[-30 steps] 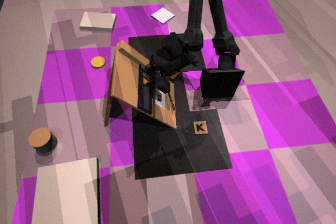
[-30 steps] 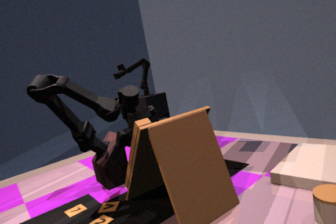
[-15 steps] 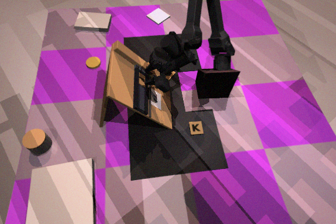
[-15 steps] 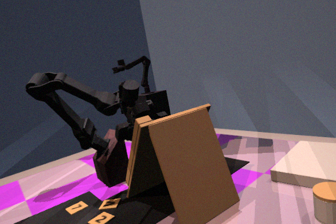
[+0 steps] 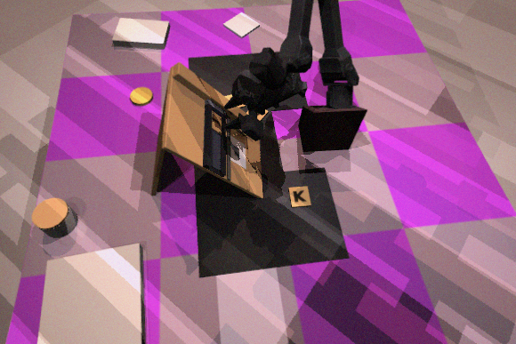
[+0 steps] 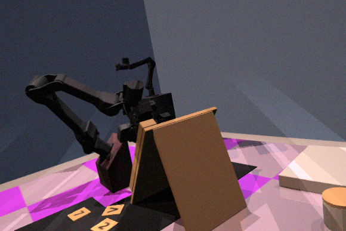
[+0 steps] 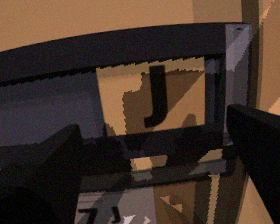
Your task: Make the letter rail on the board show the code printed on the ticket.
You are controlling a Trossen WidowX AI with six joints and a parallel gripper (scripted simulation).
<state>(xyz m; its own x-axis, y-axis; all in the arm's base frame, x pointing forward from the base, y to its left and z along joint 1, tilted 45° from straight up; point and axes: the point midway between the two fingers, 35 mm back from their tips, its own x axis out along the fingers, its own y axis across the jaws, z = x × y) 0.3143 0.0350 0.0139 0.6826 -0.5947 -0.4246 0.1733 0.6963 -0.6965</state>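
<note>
The tan easel board (image 5: 187, 108) (image 6: 197, 162) stands tilted on the dark mat (image 5: 267, 241). Its dark letter rail (image 5: 215, 143) (image 7: 124, 46) runs down the face, with a white ticket (image 5: 238, 154) beside it. A tan tile marked J (image 7: 157, 96) sits in the rail. My gripper (image 5: 236, 123) (image 7: 153, 129) is at the rail, fingers open on either side of the J tile with small gaps. A tile marked K (image 5: 299, 196) lies flat on the mat right of the board. In the exterior view, three more tiles (image 6: 79, 213) (image 6: 113, 209) (image 6: 104, 225) lie on the mat.
The arm's dark pedestal (image 5: 331, 127) (image 6: 114, 168) stands right of the board. A yellow disc (image 5: 141, 95), an orange-topped cylinder (image 5: 53, 216) (image 6: 335, 206), two white slabs (image 5: 141, 31) (image 5: 241, 24) and a large pale block (image 5: 93, 294) (image 6: 313, 168) lie around the counter.
</note>
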